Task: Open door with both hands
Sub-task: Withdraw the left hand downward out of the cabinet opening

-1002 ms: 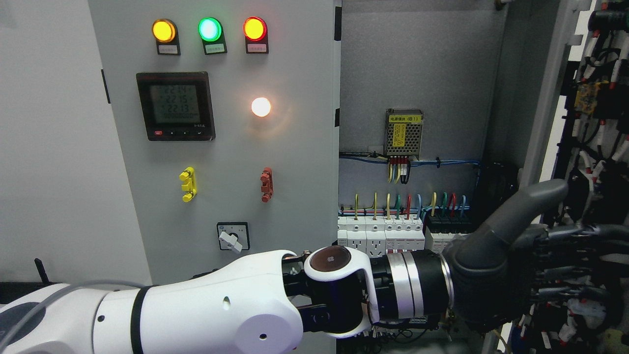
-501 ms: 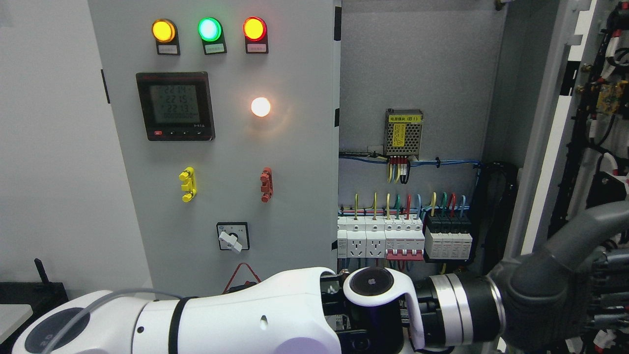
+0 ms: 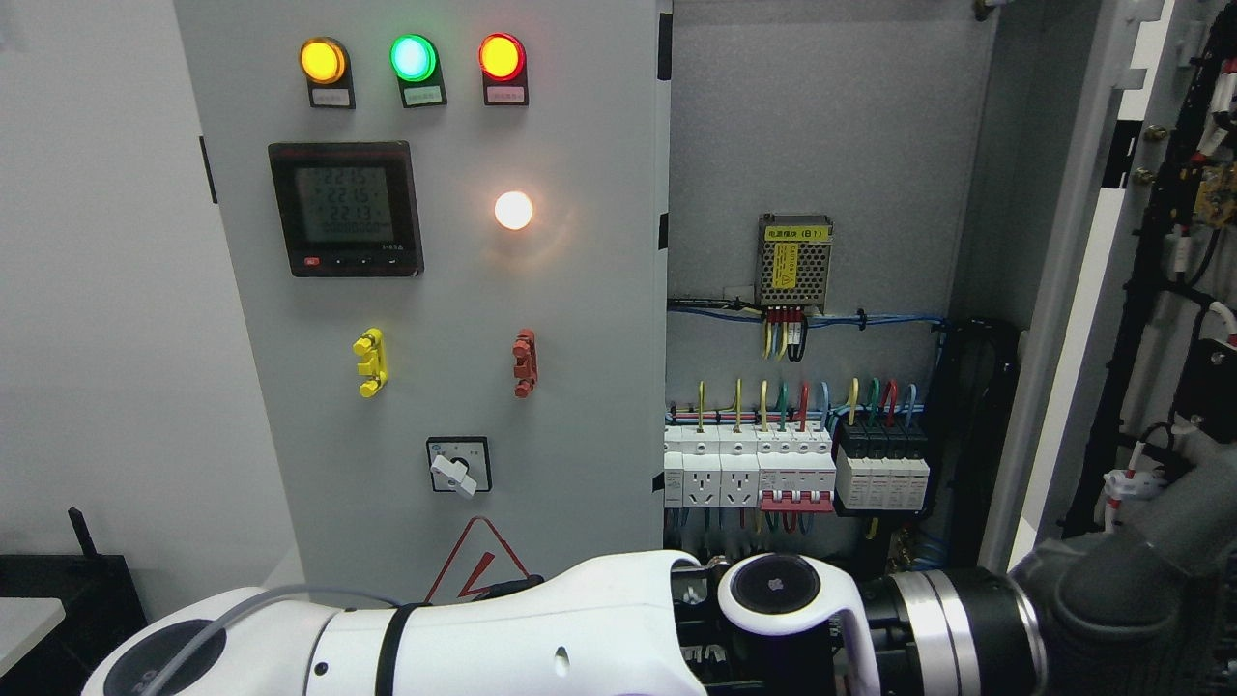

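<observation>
The grey cabinet's left door (image 3: pixel 445 309) is closed and carries three lamps, a meter and a rotary switch. The right door (image 3: pixel 1174 251) stands swung out at the picture's right edge, its wired inner face showing. My left arm (image 3: pixel 541 628) comes in from the lower left and reaches across the bottom to that door. Its dark grey left hand (image 3: pixel 1131 599) sits low at the right edge, against the open door's inner side and partly cut off by the frame. My right hand is out of view.
Inside the open cabinet (image 3: pixel 821 135) are a row of breakers (image 3: pixel 792 469) with coloured wires and a small power supply (image 3: pixel 794 259). A black box (image 3: pixel 58 599) sits at the lower left by the white wall.
My left arm has moved down and to the right. The right door has swung further out.
</observation>
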`<state>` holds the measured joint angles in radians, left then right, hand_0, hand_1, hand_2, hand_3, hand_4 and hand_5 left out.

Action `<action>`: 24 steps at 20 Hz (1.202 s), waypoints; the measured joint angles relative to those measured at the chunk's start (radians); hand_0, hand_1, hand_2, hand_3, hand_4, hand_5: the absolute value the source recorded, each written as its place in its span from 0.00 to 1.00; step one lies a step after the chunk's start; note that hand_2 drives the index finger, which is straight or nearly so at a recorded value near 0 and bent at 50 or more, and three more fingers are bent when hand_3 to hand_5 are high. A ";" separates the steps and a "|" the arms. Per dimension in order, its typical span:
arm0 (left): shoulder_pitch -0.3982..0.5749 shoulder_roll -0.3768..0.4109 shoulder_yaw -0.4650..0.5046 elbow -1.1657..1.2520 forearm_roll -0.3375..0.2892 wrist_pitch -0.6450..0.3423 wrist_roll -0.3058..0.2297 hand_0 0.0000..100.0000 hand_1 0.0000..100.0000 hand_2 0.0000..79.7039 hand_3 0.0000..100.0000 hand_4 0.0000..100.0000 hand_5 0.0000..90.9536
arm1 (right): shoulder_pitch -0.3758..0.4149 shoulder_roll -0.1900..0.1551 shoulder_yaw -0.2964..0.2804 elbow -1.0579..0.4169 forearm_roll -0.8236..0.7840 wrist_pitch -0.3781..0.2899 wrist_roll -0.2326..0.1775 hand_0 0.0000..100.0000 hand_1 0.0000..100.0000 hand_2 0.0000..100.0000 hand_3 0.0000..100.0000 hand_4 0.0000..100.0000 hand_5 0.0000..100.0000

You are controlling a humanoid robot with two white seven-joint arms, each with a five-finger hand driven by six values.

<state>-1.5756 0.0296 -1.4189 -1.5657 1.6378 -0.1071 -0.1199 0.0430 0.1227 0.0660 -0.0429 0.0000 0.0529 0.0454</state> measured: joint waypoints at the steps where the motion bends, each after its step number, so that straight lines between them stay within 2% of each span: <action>1: 0.001 -0.002 0.000 0.002 0.000 0.000 0.000 0.00 0.00 0.00 0.00 0.00 0.00 | 0.000 0.000 0.000 0.000 0.000 0.000 0.000 0.38 0.00 0.00 0.00 0.00 0.00; 9: 0.006 -0.015 0.005 0.019 -0.003 0.004 0.003 0.00 0.00 0.00 0.00 0.00 0.00 | 0.000 0.000 0.000 0.000 0.000 0.000 0.000 0.38 0.00 0.00 0.00 0.00 0.00; 14: 0.063 0.027 0.048 0.013 -0.022 0.129 -0.021 0.00 0.00 0.00 0.00 0.00 0.00 | 0.000 0.000 0.000 0.000 0.000 0.000 0.000 0.38 0.00 0.00 0.00 0.00 0.00; 18: 0.168 0.087 0.130 -0.002 -0.094 0.248 -0.127 0.00 0.00 0.00 0.00 0.00 0.00 | 0.000 0.000 0.000 0.000 0.000 0.000 0.000 0.38 0.00 0.00 0.00 0.00 0.00; 24: 0.305 0.233 0.238 -0.041 -0.162 0.282 -0.281 0.00 0.00 0.00 0.00 0.00 0.00 | 0.000 0.000 0.000 0.000 0.000 0.000 0.000 0.38 0.00 0.00 0.00 0.00 0.00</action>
<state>-1.2706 0.2627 -1.1807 -1.6065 1.4754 0.1746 -0.4008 0.0430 0.1227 0.0660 -0.0430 0.0000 0.0527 0.0453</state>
